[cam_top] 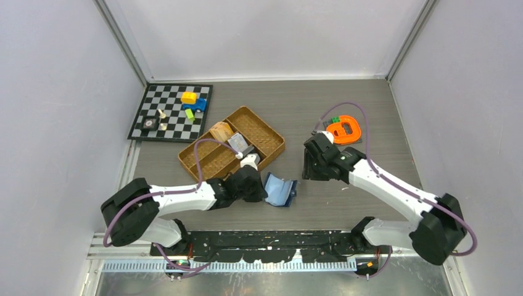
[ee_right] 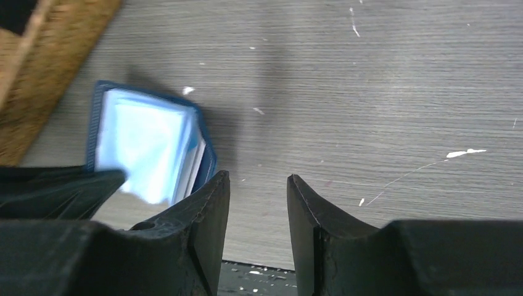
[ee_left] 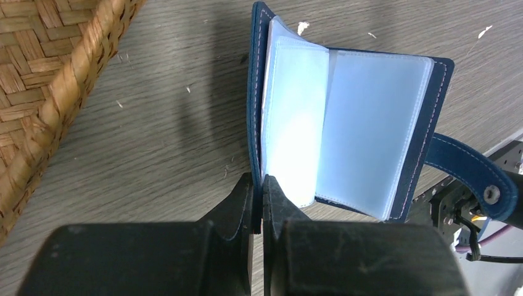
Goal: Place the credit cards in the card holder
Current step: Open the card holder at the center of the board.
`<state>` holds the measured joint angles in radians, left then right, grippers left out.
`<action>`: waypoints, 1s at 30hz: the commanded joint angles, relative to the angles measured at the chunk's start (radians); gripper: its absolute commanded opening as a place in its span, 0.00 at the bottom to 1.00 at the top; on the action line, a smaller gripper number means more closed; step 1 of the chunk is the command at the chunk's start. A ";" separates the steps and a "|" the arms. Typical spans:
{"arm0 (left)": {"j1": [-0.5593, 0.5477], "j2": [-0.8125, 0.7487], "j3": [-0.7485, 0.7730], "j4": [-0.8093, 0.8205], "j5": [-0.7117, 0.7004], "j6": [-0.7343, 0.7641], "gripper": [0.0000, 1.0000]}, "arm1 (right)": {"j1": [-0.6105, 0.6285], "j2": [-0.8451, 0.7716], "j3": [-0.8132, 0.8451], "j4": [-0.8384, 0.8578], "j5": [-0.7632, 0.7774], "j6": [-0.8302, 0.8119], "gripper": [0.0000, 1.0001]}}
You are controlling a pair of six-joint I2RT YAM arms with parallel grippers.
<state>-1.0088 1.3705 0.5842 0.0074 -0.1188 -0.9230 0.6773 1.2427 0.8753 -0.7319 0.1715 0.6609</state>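
Pale walls [cam_top: 265, 37] box a flecked grey table [cam_top: 290, 98]; at its 6 o'clock the left gripper [ee_left: 258, 185] pinches the open holder [ee_left: 370, 123], the right gripper [ee_right: 258, 185] gaping empty at the holder's 2 o'clock.

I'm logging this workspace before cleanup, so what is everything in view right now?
card holder: one, navy with light blue sleeves, open on table between arms
woven tray: one, brown, table centre
flat items: about two, tan and grey, inside tray
checkerboard: one, black-white, far left
blocks: three, yellow, blue, green, on checkerboard
ring-shaped piece: one, orange, far right
left hand: one, black, shut on card holder's edge
right hand: one, black, open, above table
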 commanded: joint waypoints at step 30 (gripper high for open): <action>-0.008 -0.111 -0.026 -0.098 -0.026 -0.006 0.20 | 0.353 0.187 0.008 0.079 0.151 0.211 0.35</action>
<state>-1.0126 1.2949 0.5358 -0.0044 -0.1108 -0.9779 1.0138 1.4113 0.9146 -0.6525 0.2623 0.8143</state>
